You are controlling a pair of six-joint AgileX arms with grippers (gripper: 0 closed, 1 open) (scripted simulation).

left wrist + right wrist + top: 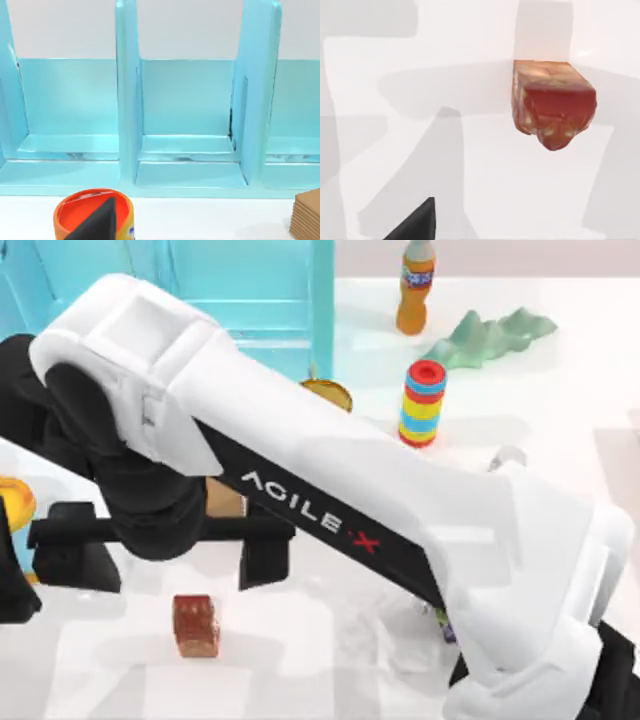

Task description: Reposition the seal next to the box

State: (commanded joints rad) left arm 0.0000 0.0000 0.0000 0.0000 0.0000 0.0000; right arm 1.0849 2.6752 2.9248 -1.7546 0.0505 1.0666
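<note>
Seal [196, 624] sits alone on the white bench [330, 660] in the lower left of the top view, free of any grip; the right wrist view shows it [551, 104] resting by itself on the bare surface. At the far left edge of that top view a yellow-orange object [14, 504] peeks out. Just right of it, the right arm [330, 500] stretches diagonally across the frame, and its hand [160, 545] hangs above the seal with its black fingers spread wide and holding nothing. A sliver of tan box [226, 498] shows behind the arm, above the seal. Farther right stand a gold trophy [328, 392], a stack of coloured rings [423, 403], an orange bottle [416, 285] and a green shape [490, 337]. Whether the left hand is open or closed, I cannot tell; its wrist view faces a blue rack [185, 120].

Risk, as I judge it: the seal lies slightly right of the spread fingers' middle, so a straight descent could land a finger on it and tip or shove it. The arm also hides most of the box, making placement beside it uncertain.
</note>
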